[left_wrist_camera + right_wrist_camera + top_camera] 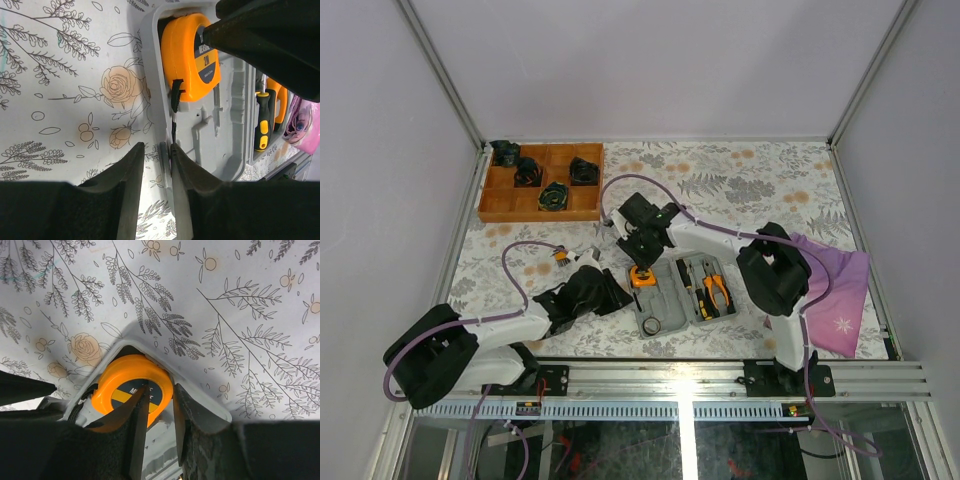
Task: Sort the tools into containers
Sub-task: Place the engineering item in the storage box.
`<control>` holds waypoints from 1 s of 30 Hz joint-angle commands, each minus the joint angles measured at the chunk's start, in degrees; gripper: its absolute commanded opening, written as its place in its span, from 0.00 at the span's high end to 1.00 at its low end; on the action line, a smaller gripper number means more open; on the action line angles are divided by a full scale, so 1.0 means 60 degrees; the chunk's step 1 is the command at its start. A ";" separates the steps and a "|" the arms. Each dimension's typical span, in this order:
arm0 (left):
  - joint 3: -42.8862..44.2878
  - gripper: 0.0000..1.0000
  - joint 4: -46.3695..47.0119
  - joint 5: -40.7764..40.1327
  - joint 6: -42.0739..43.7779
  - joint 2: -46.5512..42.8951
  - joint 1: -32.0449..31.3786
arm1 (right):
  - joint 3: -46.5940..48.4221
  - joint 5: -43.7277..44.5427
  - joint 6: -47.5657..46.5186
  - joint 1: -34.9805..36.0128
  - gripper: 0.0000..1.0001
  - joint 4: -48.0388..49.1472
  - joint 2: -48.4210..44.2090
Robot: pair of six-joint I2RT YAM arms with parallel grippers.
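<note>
One grey case (665, 312), one tape measure (642, 277), two screwdrivers (261, 125), one pair of pliers (719, 290); far left, one wooden tray (492, 203) with four dark objects (553, 196); right, one purple bag (840, 290).

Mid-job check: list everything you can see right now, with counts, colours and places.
Tablecloth: one, white floral, over table.
Wooden tray: one, brown, far left.
Dark items: four, blackish, in tray compartments.
Case: one, grey, open, centre near edge.
Tape measure: one, orange, case's far-left corner.
Pliers: one, orange-black, case's right half.
Screwdrivers: two, black-yellow, beside pliers.
Small item: one, orange-black, left of case; unidentifiable.
Purple fabric: one, right of case.
Left gripper: one, black, at case's left rim.
Right gripper: one, black, over tape measure.
</note>
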 commanded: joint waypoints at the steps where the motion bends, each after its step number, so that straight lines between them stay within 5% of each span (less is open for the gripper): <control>1: 0.0223 0.75 0.0137 -0.0021 0.0211 0.0045 0.0076 | -0.0455 0.0729 0.0242 0.0586 0.68 -0.0564 0.0856; 7: 0.0221 0.77 -0.0005 -0.0057 0.0184 -0.0051 0.0067 | -0.0799 0.1132 0.0749 0.0922 0.69 -0.0424 0.0939; 18: 0.0094 0.79 -0.0525 -0.0260 0.0113 -0.0513 0.0081 | -0.0979 0.2327 0.1863 0.0780 0.60 0.1116 -0.2200; 30: 0.0098 0.80 -0.0480 -0.0216 0.0082 -0.0450 0.0067 | -0.1139 0.0567 0.3571 0.0779 0.60 0.1232 -0.1899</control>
